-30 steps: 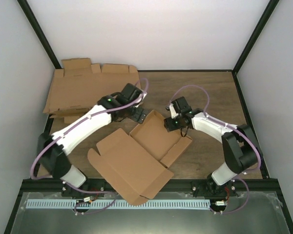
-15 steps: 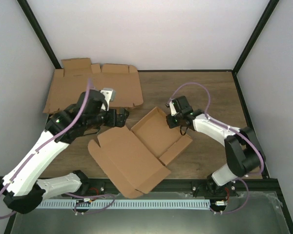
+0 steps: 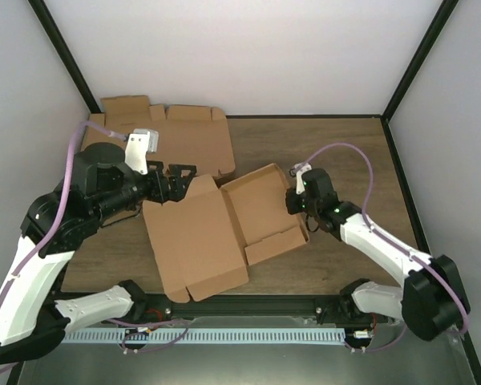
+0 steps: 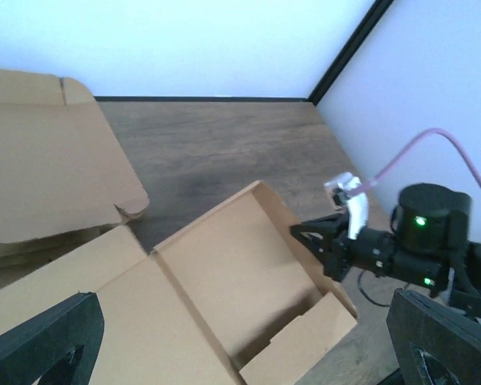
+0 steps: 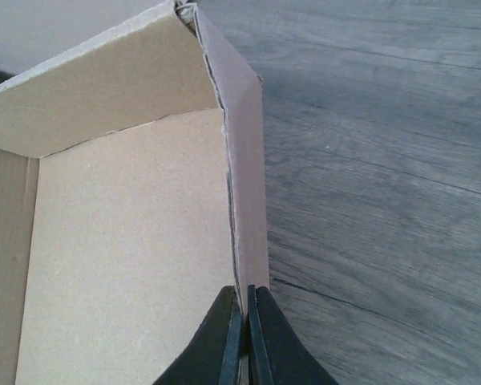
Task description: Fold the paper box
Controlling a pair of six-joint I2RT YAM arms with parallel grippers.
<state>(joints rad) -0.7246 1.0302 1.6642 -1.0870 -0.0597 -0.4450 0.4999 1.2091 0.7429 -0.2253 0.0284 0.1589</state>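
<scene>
"Well, from overhead, where does the paper box (image 3: pixel 224 233) lie?"

"Mid-table and half formed: the flat lid panel is on the left and the tray with raised walls on the right, so its long axis runs left to right, a little skewed. The right gripper (image 3: pixel 295 200) sits at the tray's right-hand wall. The left gripper (image 3: pixel 180 183) hangs by the lid's far left corner, just in front of the pile of blanks (image 3: pixel 156 140)."

"And the left wrist camera?"

"Its own fingers (image 4: pixel 40 341) stand wide apart, holding nothing, with the box below and ahead of them. Across the tray, the other claw meets the wall on the far side."

"The right wrist?"

"There the jaws are pressed together on the top edge of that upright wall (a thin pinch, cardboard only). The wall runs straight away from the claw, with the tray floor to its left and bare table (image 5: pixel 385 160) to its right."

"So what does the next move hinge on?"

"I'd judge the right arm is turning the whole box, while the lid, nearer the left arm, is the panel to swing over."
</scene>
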